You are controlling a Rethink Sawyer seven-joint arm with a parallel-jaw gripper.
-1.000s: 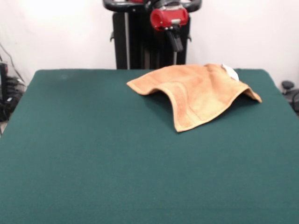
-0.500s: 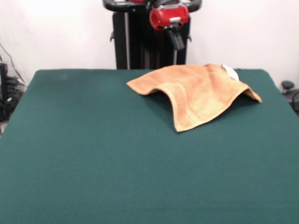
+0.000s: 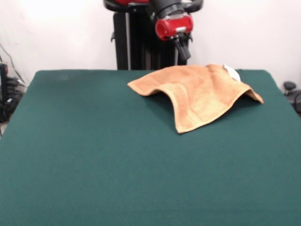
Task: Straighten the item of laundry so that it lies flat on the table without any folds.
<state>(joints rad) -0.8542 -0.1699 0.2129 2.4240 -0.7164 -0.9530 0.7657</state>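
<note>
towel (image 3: 200, 94) still humped and folded on the bench (image 3: 94, 155) | gripper (image 3: 183, 51) above it, fingers' state unclear tbh | basically all flattening left

White wall (image 3: 56, 33) behind everything, plain, brightly lit at upper left. Thin dark cable (image 3: 10, 60) runs slantwise down wall at far left. Below it, dark equipment with tangle of black cables (image 3: 7, 99) at left edge, partly cut off by frame; details hard to make out. At right edge, small dark rounded object (image 3: 289, 86) low against wall, with another dark shape (image 3: 296, 100) just beside it, also cut off; cannot tell what either one is.
</note>
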